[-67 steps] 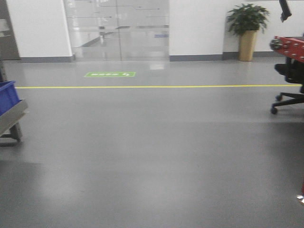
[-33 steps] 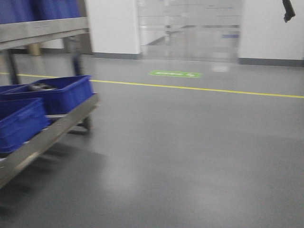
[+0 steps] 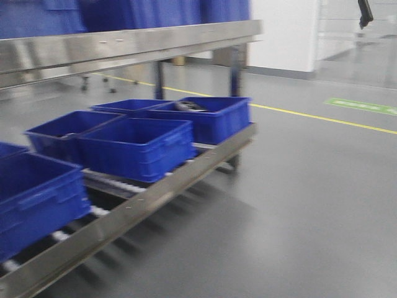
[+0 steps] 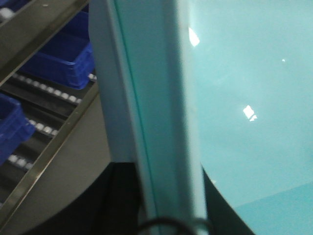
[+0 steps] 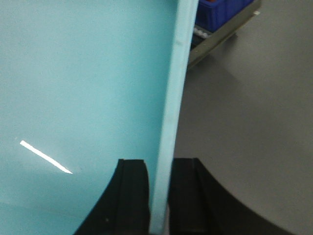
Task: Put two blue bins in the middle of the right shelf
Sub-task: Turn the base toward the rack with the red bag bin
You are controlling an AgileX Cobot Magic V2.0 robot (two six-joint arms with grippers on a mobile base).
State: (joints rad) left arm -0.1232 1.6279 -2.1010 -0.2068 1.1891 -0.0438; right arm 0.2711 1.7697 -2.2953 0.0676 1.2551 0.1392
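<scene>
Lining a steel roller shelf (image 3: 186, 171): glossy rectangular blue bins (image 3: 133, 149), blurred, leftmost cropped; right gripper (image 5: 160, 169) jaws pinch a smooth teal panel (image 5: 73, 73); left gripper (image 4: 168, 210) jaws unreadable.

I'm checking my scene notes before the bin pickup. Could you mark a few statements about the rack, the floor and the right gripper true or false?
1. Several blue bins sit on the lower roller level of the rack. True.
2. The rack's top level is bare. False: upper bins stand there too.
3. A yellow line crosses the floor beyond the rack. True.
4. The floor marking is red. False: it is green.
5. The jaws of the right gripper flank the edge of a teal panel. True.
</scene>
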